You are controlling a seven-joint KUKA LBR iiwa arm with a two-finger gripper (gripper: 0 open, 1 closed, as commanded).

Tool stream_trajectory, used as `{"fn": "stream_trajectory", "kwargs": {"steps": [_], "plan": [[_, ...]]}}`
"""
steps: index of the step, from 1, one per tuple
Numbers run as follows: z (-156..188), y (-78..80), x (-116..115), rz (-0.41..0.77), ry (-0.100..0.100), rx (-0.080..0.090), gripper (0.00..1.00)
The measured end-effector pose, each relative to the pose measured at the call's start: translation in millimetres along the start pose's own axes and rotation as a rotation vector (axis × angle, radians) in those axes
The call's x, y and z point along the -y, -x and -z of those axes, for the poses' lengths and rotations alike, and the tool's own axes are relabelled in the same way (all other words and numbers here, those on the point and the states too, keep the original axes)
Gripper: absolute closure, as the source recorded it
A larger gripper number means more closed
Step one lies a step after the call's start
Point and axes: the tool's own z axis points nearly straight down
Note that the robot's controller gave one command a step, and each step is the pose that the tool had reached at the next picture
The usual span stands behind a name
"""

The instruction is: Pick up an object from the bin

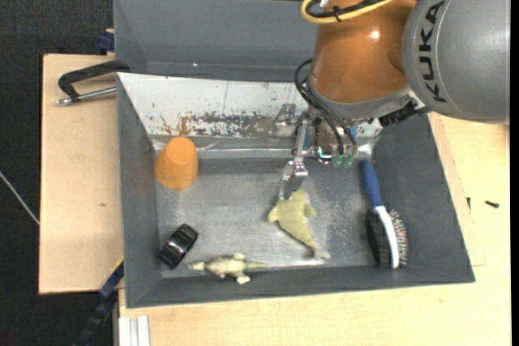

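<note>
Camera view: the arm (466, 36) enters from the right, and its orange wrist cover (357, 44) sits over the rear right part of the grey metal bin (134, 174).

1. Gripper position: the gripper (289, 187) points down toward the bin floor, slightly right of centre. Its tip is at the upper end of a pale yellow soft toy (298, 224) shaped like a fish or dolphin.
2. Gripper state: cannot tell whether it is wide or narrow, and contact with the toy cannot be confirmed. Nothing is seen held in it.
3. Nearest thing: the pale yellow toy lies flat on the floor, running from the gripper tip toward the front wall.
4. Other contents, mostly well apart from each other:
   - an orange cup (177, 162), upside down, near the left wall;
   - a small black part (178, 245) in the front left corner;
   - a pale lizard figure (225, 266) along the front wall, just beside the black part;
   - a brush (381, 227) with a blue handle and a dark head, along the right side.
</note>
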Motion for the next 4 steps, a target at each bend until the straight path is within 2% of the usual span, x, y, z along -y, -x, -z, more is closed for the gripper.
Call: {"fn": "stream_trajectory", "kwargs": {"steps": [1,2,3,4], "plan": [[-143.8,-6.4,75.1,0.428,0.001,0.015,0.0],[-115.8,-23.3,99.3,0.391,-0.003,0.01,0.0],[-118.0,-47.9,80.0,0.841,-0.002,0.006,0.0],[-145.9,-39.0,92.6,1.142,-0.005,0.011,0.0]]}}
